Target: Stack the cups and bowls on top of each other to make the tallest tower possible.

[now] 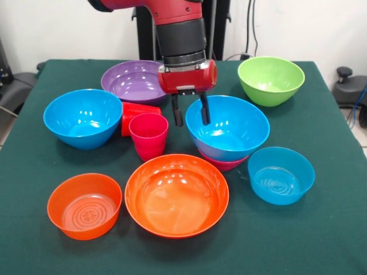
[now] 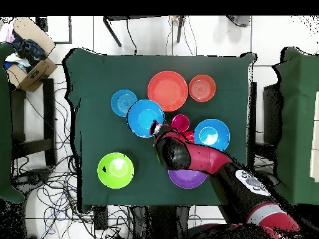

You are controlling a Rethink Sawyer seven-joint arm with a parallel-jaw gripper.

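A large blue bowl (image 1: 229,129) rests on the small magenta bowl (image 1: 222,163) at mid-table; it also shows in the overhead view (image 2: 145,117). My gripper (image 1: 190,112) is open, with one finger outside that bowl's left rim and the other inside it. The pink cup (image 1: 149,134) stands upright just left of it. The red-orange cup (image 1: 135,112) lies on its side behind the pink one. The second large blue bowl (image 1: 83,117) is at the left. The large orange bowl (image 1: 176,195) is in front. The purple bowl (image 1: 132,80) and lime green bowl (image 1: 270,79) are at the back.
The small ringed-bottom orange bowl (image 1: 85,205) sits at the front left and the light blue bowl (image 1: 281,175) at the front right. The green cloth table (image 1: 321,240) ends close in front of them. In the overhead view the arm (image 2: 205,163) covers part of the purple bowl.
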